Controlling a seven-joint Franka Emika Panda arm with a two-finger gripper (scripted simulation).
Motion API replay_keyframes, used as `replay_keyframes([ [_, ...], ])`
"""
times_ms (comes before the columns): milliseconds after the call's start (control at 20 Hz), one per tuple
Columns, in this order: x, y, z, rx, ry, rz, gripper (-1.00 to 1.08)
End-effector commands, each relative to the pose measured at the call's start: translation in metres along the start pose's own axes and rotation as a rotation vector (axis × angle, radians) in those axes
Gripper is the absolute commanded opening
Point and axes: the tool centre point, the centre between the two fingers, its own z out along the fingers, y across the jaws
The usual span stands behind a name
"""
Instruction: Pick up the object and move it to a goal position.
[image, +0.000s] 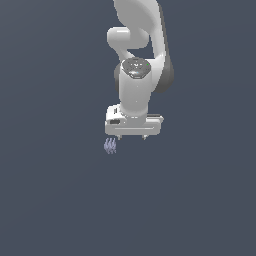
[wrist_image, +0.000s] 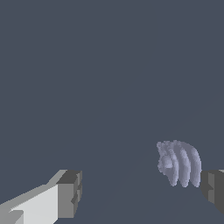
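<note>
The object is a tiny pale lavender-blue ridged lump on the dark grey floor, just below the gripper's end on the exterior view's left. The white gripper hangs pointing down, and only the stubby tips of its fingers show under the hand. In the wrist view the object lies between the two grey fingertips, close beside one fingertip and far from the other. The gripper is open and holds nothing.
The plain dark grey floor fills both views. The white arm rises above the gripper to the frame's upper edge. No other objects show.
</note>
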Motion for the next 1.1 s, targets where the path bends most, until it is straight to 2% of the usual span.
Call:
replay_keyframes([
  [0,0.000,0.000,0.000,0.000,0.000,0.000,1.00],
  [500,-0.002,0.029,-0.007,-0.027,-0.005,-0.001,1.00],
  [750,-0.003,0.030,-0.003,-0.024,-0.005,-0.003,1.00],
  [1050,-0.010,0.047,0.017,-0.015,-0.007,-0.016,1.00],
])
